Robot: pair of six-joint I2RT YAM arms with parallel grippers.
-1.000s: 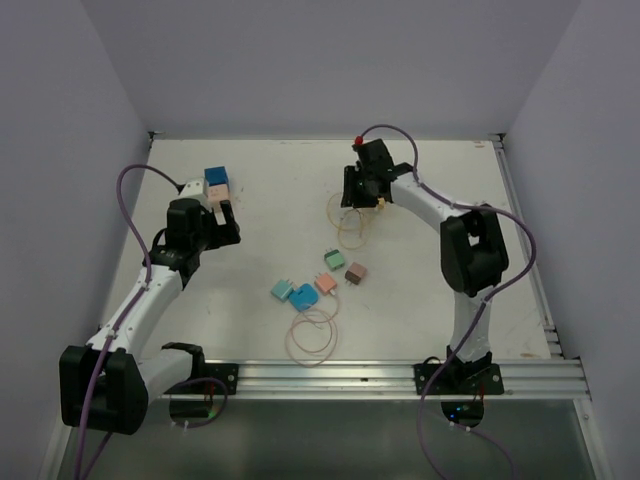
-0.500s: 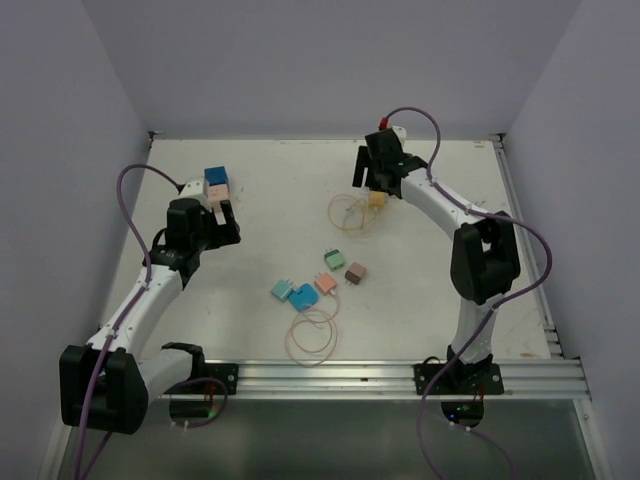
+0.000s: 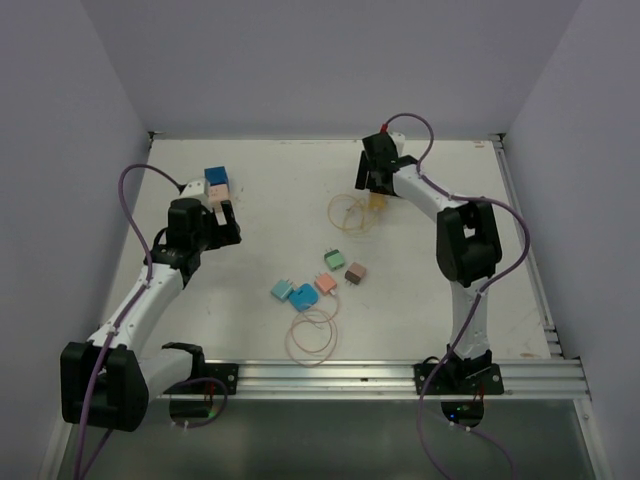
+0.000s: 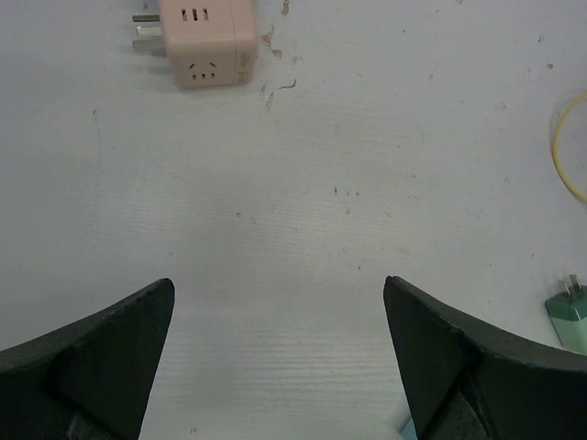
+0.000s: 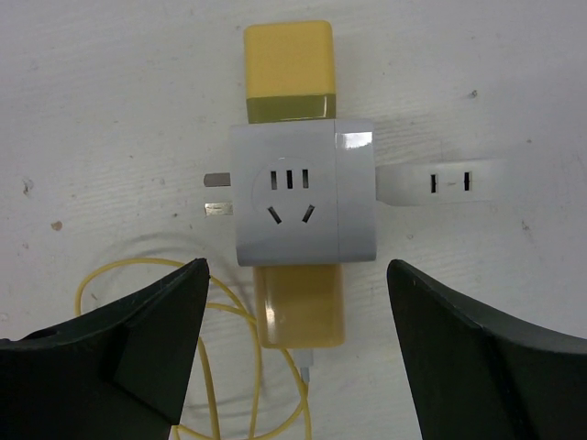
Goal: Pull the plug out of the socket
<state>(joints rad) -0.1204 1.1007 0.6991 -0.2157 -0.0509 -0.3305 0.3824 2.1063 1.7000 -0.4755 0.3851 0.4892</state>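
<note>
Currently the right gripper (image 5: 295, 275) is hovering at the far side of the table (image 3: 270, 170), its two fingers (image 5: 138, 339) standing well apart and gripping nothing. Between them, flat on the table, the grey socket cube (image 5: 303, 192) is lying with its metal prongs (image 5: 215, 194) pointing to the left of the wrist view. One yellow plug (image 5: 288, 71) is sitting in the cube's upper side and a second yellow plug (image 5: 301, 307) in its lower side, while a flat white plug (image 5: 440, 181) is sticking out to the right. A thin yellow cable (image 3: 350, 212) is coiling on the table just beside the cube. The left gripper (image 4: 278, 302) is hanging over bare table on the left, its jaws spread wide with nothing in them, and a pink socket cube (image 4: 204, 41) is lying ahead of it. Five small loose plugs (image 3: 326, 283) are resting near the middle of the table.
</note>
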